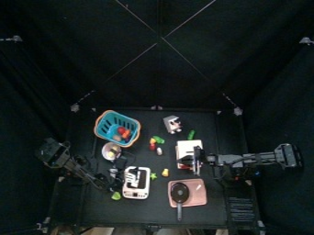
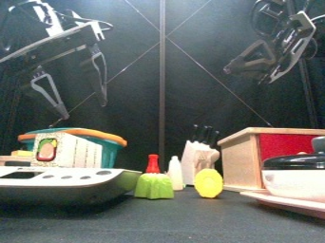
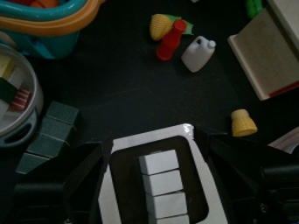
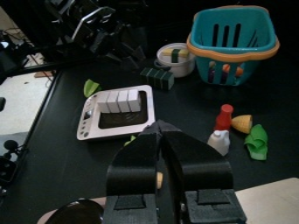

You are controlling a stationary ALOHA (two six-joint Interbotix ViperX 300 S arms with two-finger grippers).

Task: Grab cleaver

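Observation:
The cleaver (image 1: pixel 173 122) seems to be in a small whitish knife block with dark handles, standing at the back of the table right of the teal basket (image 1: pixel 117 126). In the front view it seems to be in the pale block with dark handles (image 2: pixel 197 155) behind the little bottle. Neither wrist view shows it. My left gripper (image 1: pixel 120 177) hangs open and empty over the white slab with black marks (image 3: pixel 158 175), far from the cleaver. My right gripper (image 1: pixel 200 163) is raised near the wooden box (image 1: pixel 188 150), its jaws (image 4: pixel 167 144) together and holding nothing.
A pink board with a dark round piece (image 1: pixel 186 192) lies at the front right. A small white bottle (image 3: pixel 201 52), red and yellow pieces (image 3: pixel 170 31) and a green piece (image 4: pixel 257 140) sit mid-table. A grey bowl (image 3: pixel 14 105) is beside the basket.

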